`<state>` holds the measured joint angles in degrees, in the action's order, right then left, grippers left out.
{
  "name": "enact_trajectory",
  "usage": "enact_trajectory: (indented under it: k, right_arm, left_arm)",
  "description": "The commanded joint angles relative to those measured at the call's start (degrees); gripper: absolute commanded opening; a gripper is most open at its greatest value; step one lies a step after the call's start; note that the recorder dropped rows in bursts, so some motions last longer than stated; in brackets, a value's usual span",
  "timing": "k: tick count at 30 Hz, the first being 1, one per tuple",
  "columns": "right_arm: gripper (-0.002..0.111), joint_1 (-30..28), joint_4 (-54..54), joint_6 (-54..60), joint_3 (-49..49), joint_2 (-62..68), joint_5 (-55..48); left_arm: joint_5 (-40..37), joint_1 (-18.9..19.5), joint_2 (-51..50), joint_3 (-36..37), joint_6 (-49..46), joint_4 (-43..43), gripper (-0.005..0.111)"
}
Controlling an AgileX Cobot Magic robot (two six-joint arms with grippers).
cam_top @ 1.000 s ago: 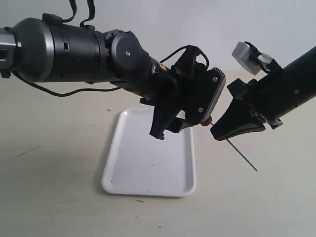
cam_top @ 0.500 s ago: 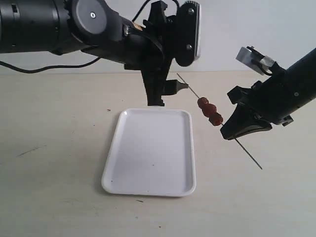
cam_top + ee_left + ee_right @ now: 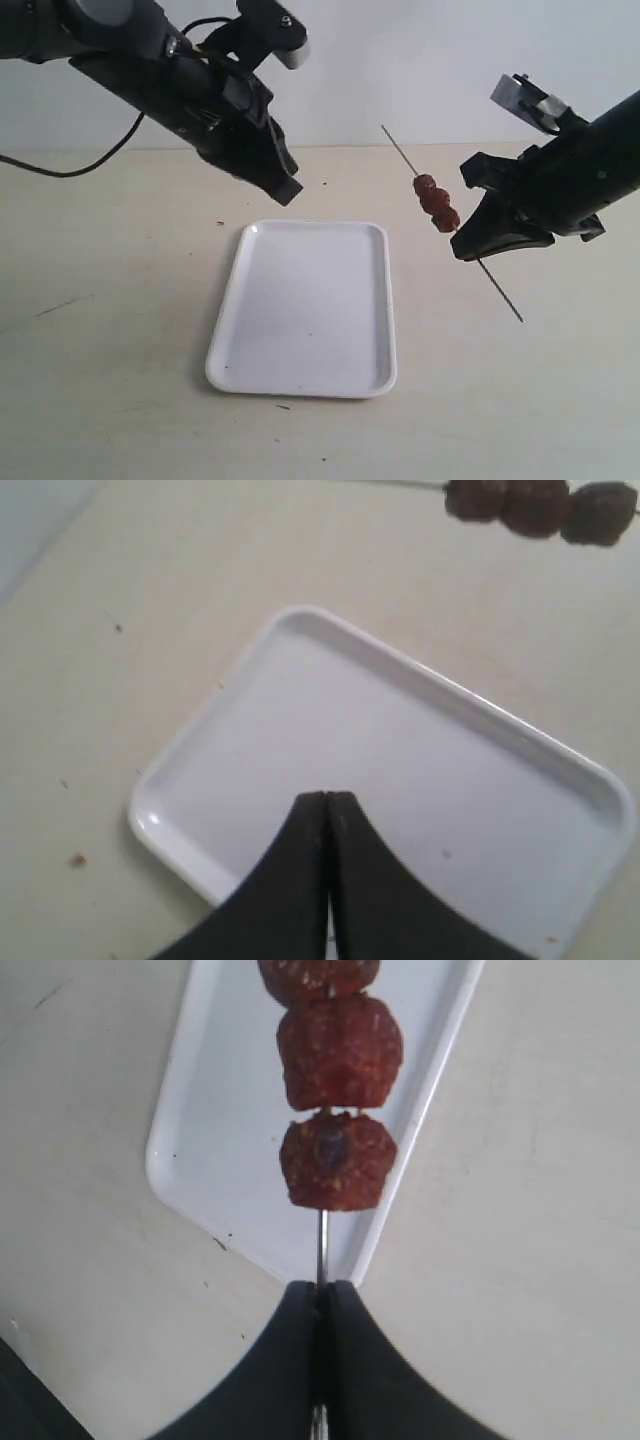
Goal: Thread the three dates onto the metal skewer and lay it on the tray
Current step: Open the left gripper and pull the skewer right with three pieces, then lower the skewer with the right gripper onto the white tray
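Three red-brown dates (image 3: 436, 204) (image 3: 334, 1070) (image 3: 540, 502) sit threaded in a row on the thin metal skewer (image 3: 500, 297) (image 3: 322, 1242). My right gripper (image 3: 462, 246) (image 3: 322, 1288) is shut on the skewer just below the dates and holds it slanted in the air, to the right of the white tray (image 3: 228, 340) (image 3: 560, 755) (image 3: 180, 1090). My left gripper (image 3: 290, 193) (image 3: 327, 798) is shut with nothing in it. It hangs above the tray's far left corner, well apart from the skewer.
The tray lies on a pale beige table (image 3: 90, 400) with small dark specks. A white wall (image 3: 400, 60) stands behind. The left arm's black cable (image 3: 90, 165) hangs at the far left.
My left gripper has let go, shut, and pulled back up and to the left, away from the skewer. The right gripper keeps the skewer with its dates, shifted slightly upward.
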<state>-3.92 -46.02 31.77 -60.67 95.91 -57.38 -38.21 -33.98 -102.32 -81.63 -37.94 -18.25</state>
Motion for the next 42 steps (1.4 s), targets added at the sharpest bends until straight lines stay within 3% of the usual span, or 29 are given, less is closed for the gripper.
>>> enact_trajectory:
  k: [1, 3, 6, 13, 17, 23, 31, 38, 42]
  right_arm:
    - [0.0, 0.7, -0.7, -1.6, -0.1, -2.0, -1.2]
    - [0.0, 2.1, -0.7, -2.5, 0.4, -3.1, 0.4]
    - [0.0, 5.9, -0.3, -4.8, 2.0, -5.5, 5.1]
    - [0.0, 15.4, 12.6, -21.5, 4.9, -8.5, 18.8]
    - [0.0, 20.9, 18.3, -32.5, 5.0, -8.0, 25.1]
    - [0.0, 28.8, 27.4, -51.9, 5.0, -4.0, 34.4]
    - [0.0, 38.1, 47.8, -81.1, 3.1, 4.0, 35.3]
    - [0.0, 42.6, 57.4, -94.4, -3.8, 12.1, 31.8]
    - [0.0, 42.9, 60.4, -95.3, -9.0, 15.6, 25.7]
  left_arm:
    - [-6.2, 1.5, -0.3, 0.2, 15.2, -0.6, 0.0]
    - [-4.4, 2.0, -0.2, 1.5, 16.6, -1.9, 0.0]
    - [4.4, 2.0, 1.9, 6.1, 16.7, -8.8, 0.0]
    - [28.5, 2.0, 14.2, 27.7, 19.4, -14.5, 0.0]
    - [34.8, 2.0, 22.1, 39.1, 22.1, -14.5, 0.0]
    - [39.2, 2.0, 32.8, 50.5, 22.8, -14.5, 0.0]
    - [40.5, 2.0, 40.6, 57.0, 23.6, -14.5, 0.0]
    - [37.4, 2.0, 43.1, 58.1, 23.8, -14.5, 0.0]
    - [34.5, 2.0, 43.9, 58.1, 23.8, -14.5, 0.0]
